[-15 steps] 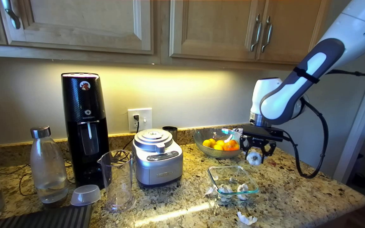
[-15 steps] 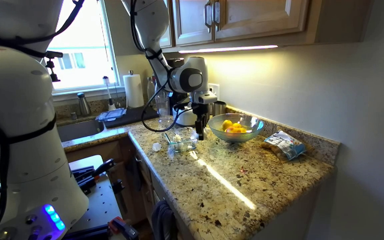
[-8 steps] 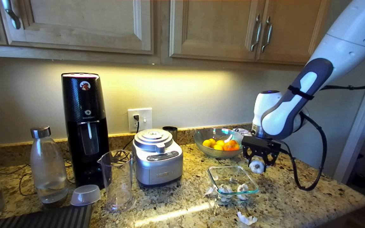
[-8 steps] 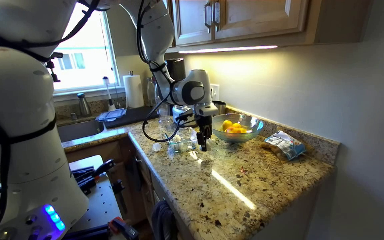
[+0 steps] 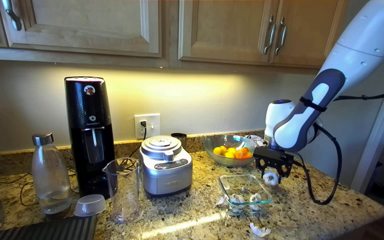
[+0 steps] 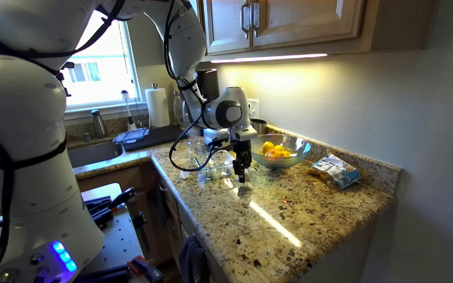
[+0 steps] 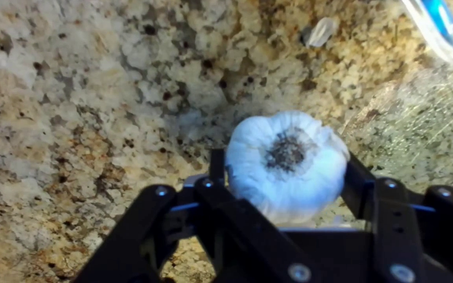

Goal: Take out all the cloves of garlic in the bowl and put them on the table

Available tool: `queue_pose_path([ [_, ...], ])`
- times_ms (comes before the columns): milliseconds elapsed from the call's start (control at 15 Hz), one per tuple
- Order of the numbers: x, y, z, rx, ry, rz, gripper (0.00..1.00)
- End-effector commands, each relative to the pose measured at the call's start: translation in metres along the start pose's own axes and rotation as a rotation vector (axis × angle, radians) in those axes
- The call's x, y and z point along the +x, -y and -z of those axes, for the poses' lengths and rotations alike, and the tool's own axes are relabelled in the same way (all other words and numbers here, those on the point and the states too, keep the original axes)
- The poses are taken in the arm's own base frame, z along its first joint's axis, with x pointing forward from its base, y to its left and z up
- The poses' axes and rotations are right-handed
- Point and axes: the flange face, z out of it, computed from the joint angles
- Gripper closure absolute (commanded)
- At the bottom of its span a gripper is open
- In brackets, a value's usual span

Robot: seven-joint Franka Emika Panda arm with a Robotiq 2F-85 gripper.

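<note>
In the wrist view, the gripper (image 7: 285, 171) stood partly open, one finger against each side of a head of garlic (image 7: 289, 173), so it had hold of this head. Here its dark root end showed the most clearly. The rim of the glass bowl (image 7: 427, 35) was between one and two o'clock from the garlic.

In an exterior view, I counted two more heads of garlic (image 5: 237, 201) inside this bowl. The held one was at two o'clock from the bowl, low at the countertop (image 5: 312, 213); whether it touched there, I could not tell. One fruit bowl (image 5: 228, 163) stood at eleven o'clock, and one piece of peel (image 5: 259, 230) lay at five.

In an exterior view, and only there, were one window (image 6: 100, 74), at ten o'clock from the gripper, and one sink (image 6: 96, 154), at nine. The countertop was speckled brown and beige, with a bright strip of light (image 6: 275, 224) toward five o'clock.
</note>
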Motion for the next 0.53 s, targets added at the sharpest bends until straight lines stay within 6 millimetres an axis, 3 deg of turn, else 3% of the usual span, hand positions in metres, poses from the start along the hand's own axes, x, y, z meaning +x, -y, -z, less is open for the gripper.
queue_pose_path([
  [0, 0.001, -0.002, 0.013, -0.006, -0.032, 0.002, 0.01],
  [467, -0.014, 0.005, 0.059, 0.065, -0.033, 0.094, 0.0],
])
